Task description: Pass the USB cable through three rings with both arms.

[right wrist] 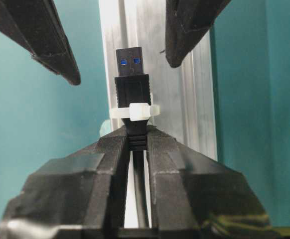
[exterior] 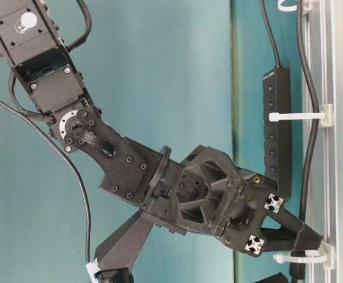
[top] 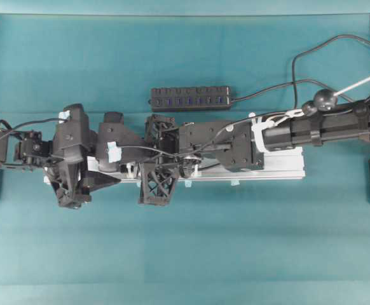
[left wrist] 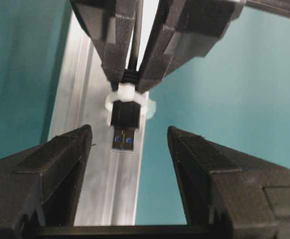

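- The USB cable [right wrist: 131, 84] has its black plug poking through a white ring [right wrist: 135, 112], silver tip with blue insert clear of the loop on the far side, above the silver rail [right wrist: 117, 45].
- The right gripper [right wrist: 137, 142] is clamped on the cable's ribbed collar just behind that ring, jaws pressed together on the cord.
- In the left wrist view the same plug [left wrist: 125, 127] points toward the camera, the ring [left wrist: 127, 94] wrapped around its body.
- The left gripper [left wrist: 130, 144] faces the plug with jaws spread wide, 1 finger on either side of the tip and touching nothing.
- The table-level view shows 2 more white rings [exterior: 298, 117] [exterior: 301, 257] fixed to the rail's edge, the black cord running along the rail beside them; whether it passes through them cannot be told.
- From overhead, both arms meet over the rail [top: 280, 166] on the teal table [top: 185, 254], left gripper [top: 124, 168] toward right gripper [top: 156, 166].
- A black multi-port hub [top: 190, 98] lies beyond the rail, well apart from the grippers.
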Motion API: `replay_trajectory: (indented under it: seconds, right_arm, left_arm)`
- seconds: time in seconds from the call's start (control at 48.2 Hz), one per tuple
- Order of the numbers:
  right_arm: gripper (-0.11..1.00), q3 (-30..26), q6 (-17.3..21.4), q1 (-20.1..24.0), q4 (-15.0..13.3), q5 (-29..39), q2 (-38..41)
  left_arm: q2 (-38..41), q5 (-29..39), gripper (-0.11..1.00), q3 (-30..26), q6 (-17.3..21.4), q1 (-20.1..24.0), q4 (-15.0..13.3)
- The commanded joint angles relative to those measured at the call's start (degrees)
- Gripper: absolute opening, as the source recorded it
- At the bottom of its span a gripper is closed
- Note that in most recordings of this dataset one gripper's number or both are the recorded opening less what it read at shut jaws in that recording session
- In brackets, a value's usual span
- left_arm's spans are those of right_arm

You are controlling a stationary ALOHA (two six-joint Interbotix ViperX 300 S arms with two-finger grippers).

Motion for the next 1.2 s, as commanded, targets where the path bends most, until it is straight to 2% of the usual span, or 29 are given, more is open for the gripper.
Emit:
replay_trajectory:
  seconds: [0.0,0.415,1.183]
  right_arm:
    - [-0.06,-0.79,0.18,0.09,0.18,-0.7,-0.62]
    - [-0.06,-0.44,0.97,0.18,0.26,-0.7,-0.7]
    - [-0.06,-0.44,0.97,0.18,0.26,-1.05,-0.7]
  left_arm:
    - [-0.26,-1.76,0.66,0.35,0.09,-0.26,0.09]
    - [1.14,-9.32,0.66,2.37,0.18,-0.35,0.09]
    - [6.86,-13.1,0.64,-0.35,0.18,-0.35,0.09]
